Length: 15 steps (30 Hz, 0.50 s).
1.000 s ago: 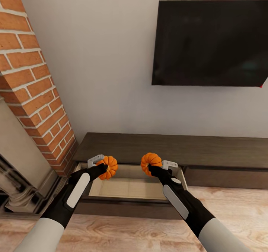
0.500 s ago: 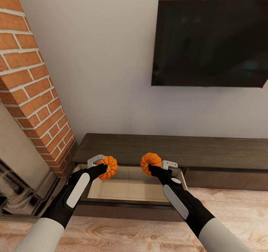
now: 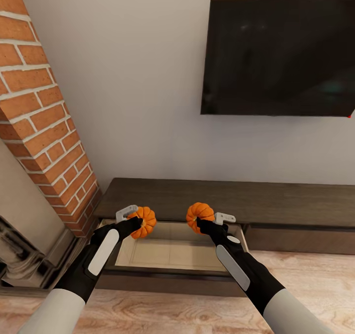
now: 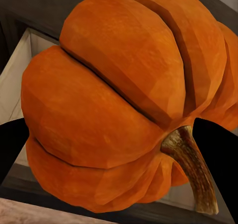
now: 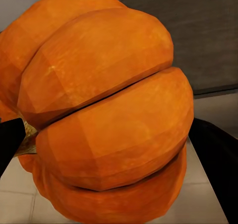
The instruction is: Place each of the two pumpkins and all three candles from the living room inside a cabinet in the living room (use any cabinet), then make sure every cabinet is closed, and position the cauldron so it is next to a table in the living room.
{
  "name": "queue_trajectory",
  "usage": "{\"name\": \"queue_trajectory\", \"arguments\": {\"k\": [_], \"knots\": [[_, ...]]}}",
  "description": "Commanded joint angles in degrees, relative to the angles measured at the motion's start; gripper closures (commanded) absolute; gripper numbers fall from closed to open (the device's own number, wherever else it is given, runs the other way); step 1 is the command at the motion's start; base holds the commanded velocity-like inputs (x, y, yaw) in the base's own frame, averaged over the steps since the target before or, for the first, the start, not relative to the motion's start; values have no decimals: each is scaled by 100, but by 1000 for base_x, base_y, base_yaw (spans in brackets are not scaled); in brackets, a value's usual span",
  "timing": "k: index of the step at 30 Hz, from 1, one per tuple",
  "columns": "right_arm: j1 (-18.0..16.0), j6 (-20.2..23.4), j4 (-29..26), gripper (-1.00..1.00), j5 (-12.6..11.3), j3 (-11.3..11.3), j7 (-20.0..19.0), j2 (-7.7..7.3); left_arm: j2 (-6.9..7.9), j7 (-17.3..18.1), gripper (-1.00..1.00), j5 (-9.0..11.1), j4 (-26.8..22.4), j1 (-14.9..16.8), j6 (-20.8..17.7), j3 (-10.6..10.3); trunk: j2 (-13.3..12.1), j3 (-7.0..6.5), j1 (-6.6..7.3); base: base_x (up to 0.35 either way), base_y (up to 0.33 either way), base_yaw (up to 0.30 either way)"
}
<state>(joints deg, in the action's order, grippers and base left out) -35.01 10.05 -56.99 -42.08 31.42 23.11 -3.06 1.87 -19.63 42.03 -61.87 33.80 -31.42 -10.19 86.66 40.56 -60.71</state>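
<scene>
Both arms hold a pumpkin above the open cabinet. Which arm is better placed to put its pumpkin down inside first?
Left, by a small margin. The left pincer holds its pumpkin over the cabinet opening; the right pincer holds its pumpkin nearer the cabinet's top edge. Both seem nearly ready.

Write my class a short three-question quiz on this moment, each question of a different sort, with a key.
1. True or false: each gripper holds a pumpkin.
2. Multiple choice: what lies directly below the left pumpkin and the right pumpkin? A) the cabinet's flat top B) the open drawer of the cabinet C) the wooden floor
3. Fill in: the dark screen on the wall above the cabinet is a ____.

Key
1. True: the left gripper and the right gripper each have jaws shut on a pumpkin.
2. B: both hang over the pale inside of the pulled-out drawer.
3. television
</scene>
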Motion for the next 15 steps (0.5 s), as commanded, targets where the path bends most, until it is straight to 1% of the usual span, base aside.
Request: {"name": "queue_trajectory", "arguments": {"k": [1,7,10,15], "knots": [[-6,15,-13,100,-29,22,39,-6,6,-58,100,60,-9,4,-5,-20,3,5,0,34,0,0],[-6,15,-6,100,-32,22,30,-10,6,-58,100,62,-9,4,-5,-22,3,5,0,174,0,0],[-6,15,-6,100,-36,18,12,-10,6,-58,100,65,-9,4,-5,-22,3,5,0,44,0,0],[-6,15,-5,100,-37,21,2,-10,11,-58,100,72,-9,4,-5,-18,3,5,0,-33,0,0]]}}
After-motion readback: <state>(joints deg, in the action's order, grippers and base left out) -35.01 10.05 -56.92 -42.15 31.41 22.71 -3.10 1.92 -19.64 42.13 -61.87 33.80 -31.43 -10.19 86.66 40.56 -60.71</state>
